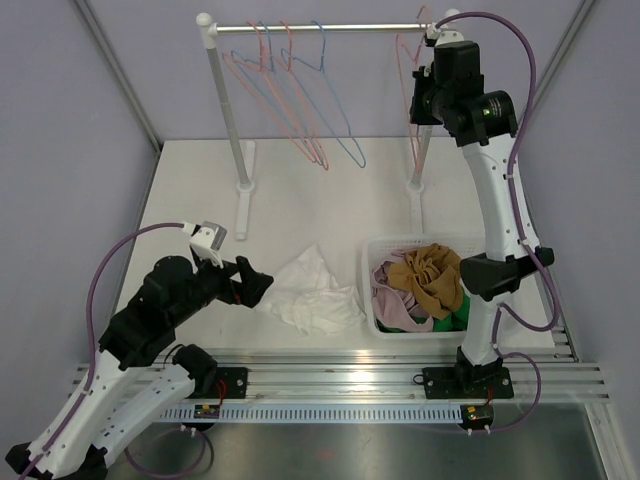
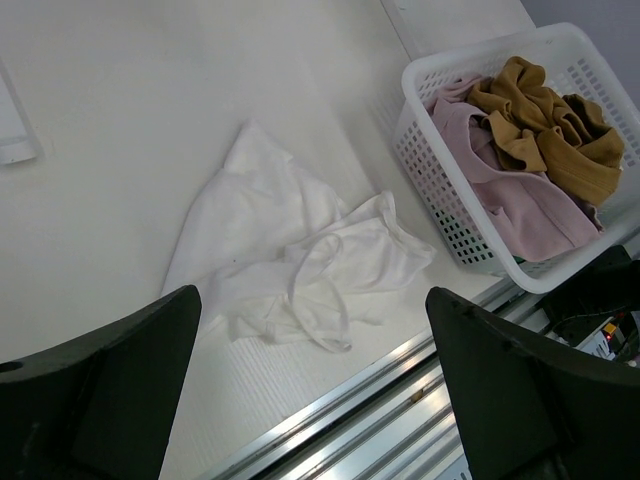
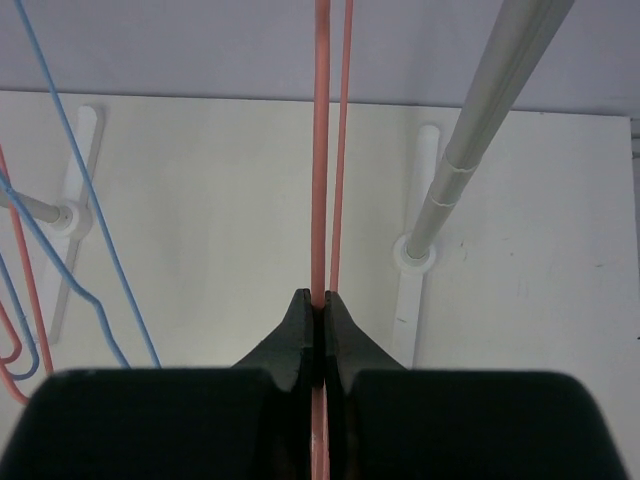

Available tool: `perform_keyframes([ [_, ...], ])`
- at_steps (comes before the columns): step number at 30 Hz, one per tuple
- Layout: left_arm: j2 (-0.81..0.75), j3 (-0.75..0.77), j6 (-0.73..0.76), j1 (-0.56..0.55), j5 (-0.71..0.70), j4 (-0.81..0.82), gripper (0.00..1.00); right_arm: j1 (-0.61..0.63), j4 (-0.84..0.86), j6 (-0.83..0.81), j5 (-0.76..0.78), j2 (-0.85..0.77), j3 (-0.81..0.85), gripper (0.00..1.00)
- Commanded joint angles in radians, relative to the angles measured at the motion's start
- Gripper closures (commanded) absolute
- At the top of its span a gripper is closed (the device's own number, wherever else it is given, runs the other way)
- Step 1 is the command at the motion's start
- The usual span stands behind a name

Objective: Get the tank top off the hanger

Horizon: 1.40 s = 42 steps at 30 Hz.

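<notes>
Left gripper (image 1: 258, 284), at the lower left of the overhead view, is spread wide and holds nothing. Just right of it the white tank top (image 1: 310, 295) lies crumpled on the table (image 1: 200, 190) (off any hanger), beside the laundry basket (image 1: 395, 243). At the upper right, the right gripper (image 3: 320, 305) pinches a pink hanger (image 3: 320, 150) near the rail (image 1: 320, 28).

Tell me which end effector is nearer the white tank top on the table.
Left. The left end effector sits open just beside the tank top; the right end effector is up at the rail, shut on a pink hanger.
</notes>
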Motion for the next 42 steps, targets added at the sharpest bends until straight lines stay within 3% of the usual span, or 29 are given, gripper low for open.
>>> perform_keyframes([
  [1,0.007,-0.005,0.014,-0.003,0.023,0.051,0.01,-0.022,0.008,-0.026,-0.058,0.033,0.058,1.0],
  [12,0.02,-0.004,0.013,-0.003,0.017,0.049,0.01,-0.056,0.02,-0.007,-0.128,0.041,-0.006,1.0],
  [16,0.016,-0.004,0.011,0.003,0.006,0.049,0.01,-0.054,0.074,0.0,-0.128,-0.025,-0.111,0.93],
  [18,0.016,-0.004,0.013,0.009,0.005,0.048,0.01,-0.056,0.069,0.004,-0.133,-0.04,-0.113,0.78],
  [19,0.014,-0.005,0.01,0.01,0.003,0.048,0.01,-0.057,0.068,0.007,-0.133,-0.059,-0.122,0.61],
  [21,0.017,-0.004,0.01,0.023,0.0,0.048,0.01,-0.054,0.068,0.01,-0.133,-0.08,-0.137,0.43],
  [24,0.008,-0.002,0.005,0.038,-0.014,0.048,0.01,-0.054,0.083,0.021,-0.151,-0.143,-0.192,0.38],
  [27,-0.007,0.002,-0.003,0.062,-0.052,0.037,0.01,-0.045,0.12,0.033,-0.17,-0.261,-0.293,0.05],
  [28,-0.013,0.001,-0.007,0.067,-0.093,0.034,0.01,-0.04,0.155,0.03,-0.186,-0.292,-0.371,0.02],
  [32,0.01,0.004,-0.012,0.076,-0.109,0.037,0.01,-0.028,0.23,0.066,-0.141,-0.451,-0.565,0.0],
  [37,0.158,0.039,-0.051,0.075,-0.17,-0.011,0.01,-0.026,0.313,0.104,-0.14,-0.715,-0.853,0.0],
  [39,0.201,0.039,-0.076,0.063,-0.172,-0.005,0.01,-0.025,0.329,0.119,-0.16,-0.828,-0.928,0.01],
  [42,0.278,0.033,-0.116,0.043,-0.17,0.012,0.01,-0.025,0.416,0.142,-0.317,-0.969,-1.112,0.01],
])
